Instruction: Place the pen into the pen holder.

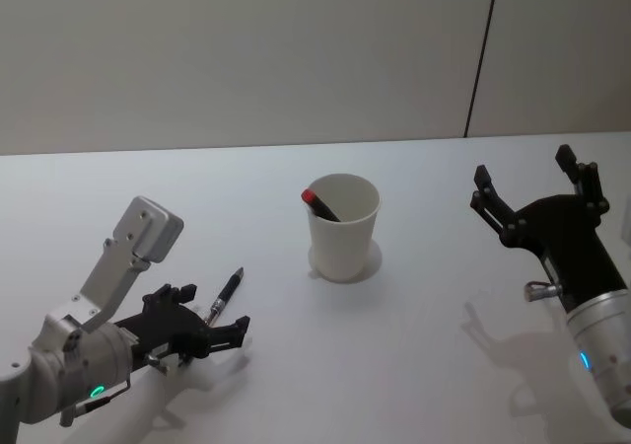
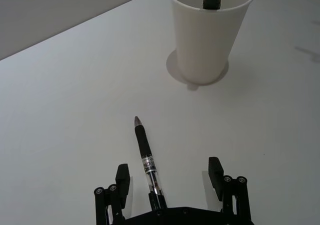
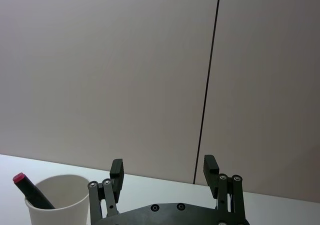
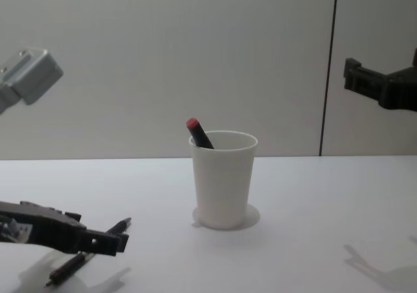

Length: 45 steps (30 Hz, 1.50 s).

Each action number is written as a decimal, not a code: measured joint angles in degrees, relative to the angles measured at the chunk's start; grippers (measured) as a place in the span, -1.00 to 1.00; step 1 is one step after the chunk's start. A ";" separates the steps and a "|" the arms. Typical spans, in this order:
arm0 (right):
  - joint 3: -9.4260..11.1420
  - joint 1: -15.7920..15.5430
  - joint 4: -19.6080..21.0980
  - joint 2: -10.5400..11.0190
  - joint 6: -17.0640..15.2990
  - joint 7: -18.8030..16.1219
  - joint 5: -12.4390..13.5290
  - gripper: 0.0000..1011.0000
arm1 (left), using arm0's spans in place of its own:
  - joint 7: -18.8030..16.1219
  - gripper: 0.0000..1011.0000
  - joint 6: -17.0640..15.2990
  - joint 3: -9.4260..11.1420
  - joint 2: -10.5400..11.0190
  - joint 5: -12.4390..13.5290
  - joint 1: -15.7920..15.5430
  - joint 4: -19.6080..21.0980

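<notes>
The left gripper (image 2: 169, 170) sits low over the table (image 1: 424, 365), nearer the robot than the pen holder (image 2: 207, 40) and to its left. Its jaws are spread wide and the pen (image 2: 144, 145) lies between them, neither finger on it, tip toward the holder. A good close centres on the barrel, low but not scraping. A red-capped marker (image 1: 320, 205) leans inside the holder, so aim for its free side. The right gripper (image 1: 523, 168) hangs open, raised to the holder's right.

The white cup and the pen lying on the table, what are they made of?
The cup looks like matte white paper: thin wall, rolled rim. The pen seems plastic: a black, likely rubbery grip, a glossy clear barrel and a metallic-looking tip.
</notes>
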<state>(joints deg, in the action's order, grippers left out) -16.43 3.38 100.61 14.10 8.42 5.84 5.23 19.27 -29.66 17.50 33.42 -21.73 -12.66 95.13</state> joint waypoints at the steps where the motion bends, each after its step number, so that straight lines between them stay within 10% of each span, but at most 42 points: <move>1: 0.00 0.00 0.00 0.00 0.00 0.00 0.00 0.98 | 0.00 0.99 0.00 0.00 0.00 0.00 0.00 0.00; 13: 0.00 0.00 0.00 0.00 0.00 -0.01 0.00 0.98 | 0.02 0.94 -0.96 0.41 -0.37 0.88 -0.10 -0.83; 39: 0.00 0.00 0.00 0.00 0.00 -0.01 0.00 0.98 | -1.67 -0.60 -1.90 0.56 -1.05 1.29 -0.33 -2.37; 45: 0.00 0.00 0.00 0.00 0.00 -0.01 0.00 0.98 | -1.86 -0.69 -1.93 0.55 -1.13 1.31 -0.34 -2.49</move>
<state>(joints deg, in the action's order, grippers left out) -16.43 3.38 100.61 14.11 8.42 5.84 5.23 17.41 -31.59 18.05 32.29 -20.42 -13.00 92.63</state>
